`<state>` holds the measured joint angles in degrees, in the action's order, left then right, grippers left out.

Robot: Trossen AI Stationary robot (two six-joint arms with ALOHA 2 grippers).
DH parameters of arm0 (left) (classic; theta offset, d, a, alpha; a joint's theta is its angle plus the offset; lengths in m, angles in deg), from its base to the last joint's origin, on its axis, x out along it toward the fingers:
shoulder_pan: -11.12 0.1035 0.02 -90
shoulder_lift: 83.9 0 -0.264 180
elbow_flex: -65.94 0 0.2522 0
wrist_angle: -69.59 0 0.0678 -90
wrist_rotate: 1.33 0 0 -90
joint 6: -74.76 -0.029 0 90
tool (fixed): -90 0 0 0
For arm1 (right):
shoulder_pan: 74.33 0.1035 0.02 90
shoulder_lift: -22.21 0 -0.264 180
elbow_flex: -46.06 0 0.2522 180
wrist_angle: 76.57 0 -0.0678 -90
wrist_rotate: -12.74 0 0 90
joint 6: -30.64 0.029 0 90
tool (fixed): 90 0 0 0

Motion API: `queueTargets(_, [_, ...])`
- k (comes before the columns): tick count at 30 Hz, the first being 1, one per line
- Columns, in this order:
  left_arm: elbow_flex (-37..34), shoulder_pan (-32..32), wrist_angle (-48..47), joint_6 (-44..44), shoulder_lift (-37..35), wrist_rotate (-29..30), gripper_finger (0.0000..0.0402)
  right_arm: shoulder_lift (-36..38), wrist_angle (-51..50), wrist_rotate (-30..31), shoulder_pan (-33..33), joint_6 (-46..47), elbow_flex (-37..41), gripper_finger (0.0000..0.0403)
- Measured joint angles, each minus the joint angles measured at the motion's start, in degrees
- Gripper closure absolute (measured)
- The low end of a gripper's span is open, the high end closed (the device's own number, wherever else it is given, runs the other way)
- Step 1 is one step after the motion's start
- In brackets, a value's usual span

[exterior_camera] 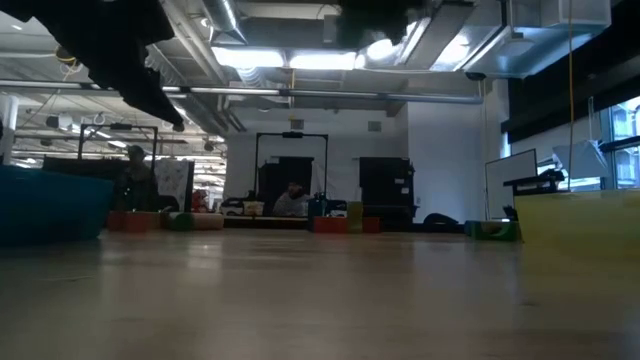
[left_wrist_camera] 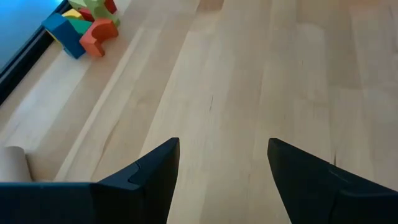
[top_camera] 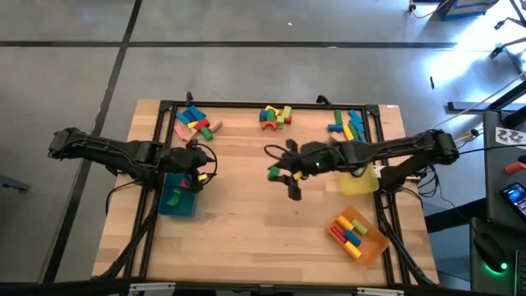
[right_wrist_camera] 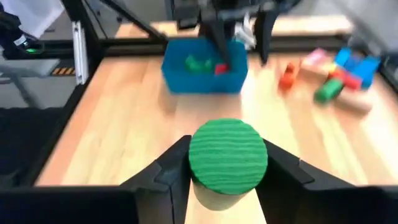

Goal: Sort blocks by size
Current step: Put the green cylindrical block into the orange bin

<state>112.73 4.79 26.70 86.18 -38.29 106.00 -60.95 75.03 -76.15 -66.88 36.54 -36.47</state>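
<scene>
At mid-table, the right gripper [right_wrist_camera: 227,180] is clamped on a green cylinder [right_wrist_camera: 227,155], carried clear of the wood. The left gripper [left_wrist_camera: 222,171], jaws spread and empty, hangs over the teal tray [top_camera: 177,203], which holds a green and a red piece.

Sorted so far, by appearance: several blocks in the orange tray [top_camera: 374,245]; two in the teal; yellow tray [top_camera: 359,185] contents cannot be told.

Remaining: three loose clusters along the far edge, at left [top_camera: 194,121], centre [top_camera: 276,115] and right [top_camera: 347,123]. Judged well short of finished.

Obstructions: none seen between the cylinder and any tray.
</scene>
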Motion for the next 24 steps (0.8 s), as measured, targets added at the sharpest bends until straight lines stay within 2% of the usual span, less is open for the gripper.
queueTargets(4, [-0.03,0.0,-0.07,0.08,0.0,0.01,0.0172,0.93,-8.33,-0.22,3.15,9.18,0.0,0.0267])
queueTargets(11, [-0.03,0.0,-0.26,0.02,0.0,0.01,0.0172,0.71,-24.14,0.08,8.06,27.81,0.0,0.0255])
queueTargets(18, [-0.03,-0.02,-0.53,-0.02,0.0,0.01,0.0172,0.71,-46.61,1.95,10.34,48.21,0.18,0.0266])
queueTargets(24, [-0.03,-0.02,-0.5,-0.16,0.0,0.01,0.0172,0.94,-48.34,-5.14,13.0,59.0,6.19,0.0256])
